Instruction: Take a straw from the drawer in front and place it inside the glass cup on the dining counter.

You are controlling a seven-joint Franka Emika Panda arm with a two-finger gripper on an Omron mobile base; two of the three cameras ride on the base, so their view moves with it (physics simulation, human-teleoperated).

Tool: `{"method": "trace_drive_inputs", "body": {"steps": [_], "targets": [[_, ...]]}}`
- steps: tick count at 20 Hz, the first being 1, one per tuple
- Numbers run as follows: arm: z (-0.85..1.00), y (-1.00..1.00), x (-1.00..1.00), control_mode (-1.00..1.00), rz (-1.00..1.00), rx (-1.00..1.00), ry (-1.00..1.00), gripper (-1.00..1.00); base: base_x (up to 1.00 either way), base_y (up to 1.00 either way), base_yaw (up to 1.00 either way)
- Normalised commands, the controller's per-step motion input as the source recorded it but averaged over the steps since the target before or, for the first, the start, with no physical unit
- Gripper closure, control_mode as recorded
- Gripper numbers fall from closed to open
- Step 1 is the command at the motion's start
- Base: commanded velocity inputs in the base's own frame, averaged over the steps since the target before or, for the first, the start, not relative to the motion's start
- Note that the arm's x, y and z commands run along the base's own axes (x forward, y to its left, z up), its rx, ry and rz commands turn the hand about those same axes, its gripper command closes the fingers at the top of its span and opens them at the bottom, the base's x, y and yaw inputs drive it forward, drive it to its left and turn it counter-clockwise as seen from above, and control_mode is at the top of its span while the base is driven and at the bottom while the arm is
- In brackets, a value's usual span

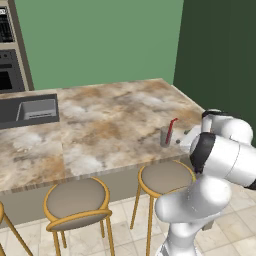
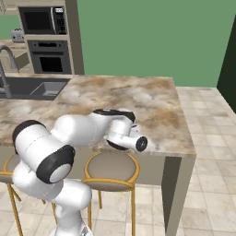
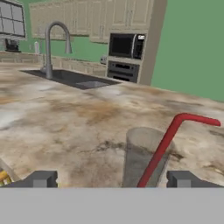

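Inside the glass cup [image 3: 144, 157] we see the straw [image 3: 164, 146], leaning toward 2 o'clock with its bent top over the rim; cup sits near the dining counter [image 1: 110, 125] front edge. Gripper [image 3: 116, 179] just to the right of it, jaws wide apart, gripping nothing. We judge placement done; next move calls for a clean retreat without tipping the cup.
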Motion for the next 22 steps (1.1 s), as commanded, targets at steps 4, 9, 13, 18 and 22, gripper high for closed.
{"method": "trace_drive_inputs", "body": {"steps": [4,9,13,18,22], "targets": [[0.82,0.0,-0.68,-1.0,0.0,-0.12,0.12,-1.0,0.0,0.0,0.0],[1.0,0.05,-0.45,-1.0,0.0,-0.13,0.15,-1.0,0.0,0.0,0.0],[1.0,0.16,-0.38,-1.0,0.0,-0.15,0.18,-1.0,0.0,0.0,0.0],[0.99,0.37,-0.08,-1.0,0.0,-0.16,0.27,-1.0,0.0,0.0,0.0],[0.58,0.65,0.0,-1.0,0.0,-0.15,0.36,-1.0,0.0,0.0,0.0]]}}
